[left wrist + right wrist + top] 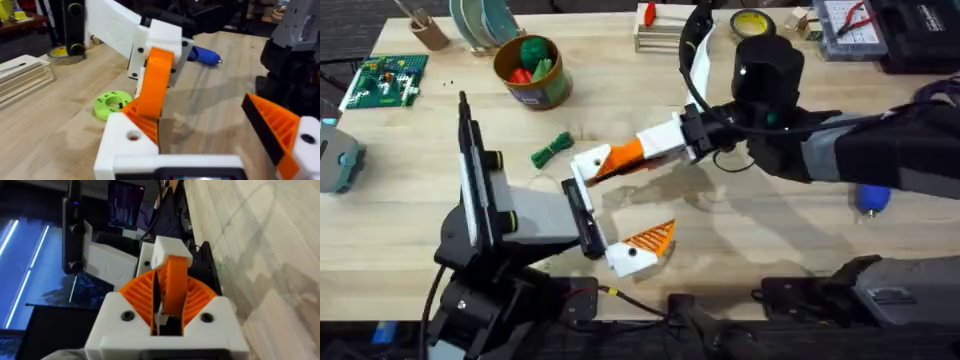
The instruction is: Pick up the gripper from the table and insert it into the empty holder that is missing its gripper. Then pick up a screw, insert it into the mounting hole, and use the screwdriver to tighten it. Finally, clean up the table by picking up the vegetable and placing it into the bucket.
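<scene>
Pressing the gripper [174, 287] between closed fingers, the right gripper [620, 156] seats it against the holder [588, 165] on the left gripper [610, 210], which stands open; screw, screwdriver [204, 55] work and binning the vegetable [552, 149] in the bucket [530, 72] remain

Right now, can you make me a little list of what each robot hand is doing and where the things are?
right gripper: shut on the orange gripper piece
orange gripper piece: touching the holder
holder: bare white finger of the open left gripper
vegetable: lying on the table, left of the holder
bucket: far left part of the table, red and green things inside
screwdriver: lying on the table, at the right
</scene>
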You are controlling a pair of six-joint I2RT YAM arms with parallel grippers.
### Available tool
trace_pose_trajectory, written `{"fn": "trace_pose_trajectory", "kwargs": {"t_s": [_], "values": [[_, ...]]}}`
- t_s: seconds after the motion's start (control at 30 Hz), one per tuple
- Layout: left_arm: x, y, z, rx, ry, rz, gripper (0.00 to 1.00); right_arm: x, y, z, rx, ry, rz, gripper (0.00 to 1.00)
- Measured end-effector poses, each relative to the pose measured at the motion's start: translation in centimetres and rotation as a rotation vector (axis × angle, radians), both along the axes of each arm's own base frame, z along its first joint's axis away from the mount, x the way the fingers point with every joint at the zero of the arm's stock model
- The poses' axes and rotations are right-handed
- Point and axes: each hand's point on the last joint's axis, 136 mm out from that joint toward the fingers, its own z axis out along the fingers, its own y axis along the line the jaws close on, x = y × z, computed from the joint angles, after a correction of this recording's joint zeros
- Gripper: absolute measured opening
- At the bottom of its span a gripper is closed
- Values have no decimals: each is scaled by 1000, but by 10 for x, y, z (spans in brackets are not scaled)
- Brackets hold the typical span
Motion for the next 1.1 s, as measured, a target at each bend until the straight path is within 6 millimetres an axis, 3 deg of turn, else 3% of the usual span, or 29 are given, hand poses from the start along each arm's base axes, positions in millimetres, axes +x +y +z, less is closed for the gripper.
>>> {"fn": "trace_pose_trajectory", "kwargs": {"t_s": [0.23, 0.5, 0.73, 1.1], "values": [[-7, -3, -1, 1, 8, -40, 993, -6, -4, 4, 17, 4, 46, 454], [-12, -5, -3, 1, 23, -71, 993, -5, -7, 10, 36, -10, 67, 780], [-15, -6, -3, 0, 26, -86, 993, 8, -13, 11, 36, -20, 19, 810], [-21, -8, -3, -3, 34, -123, 993, 60, -35, 2, 9, -126, -198, 812]]}}
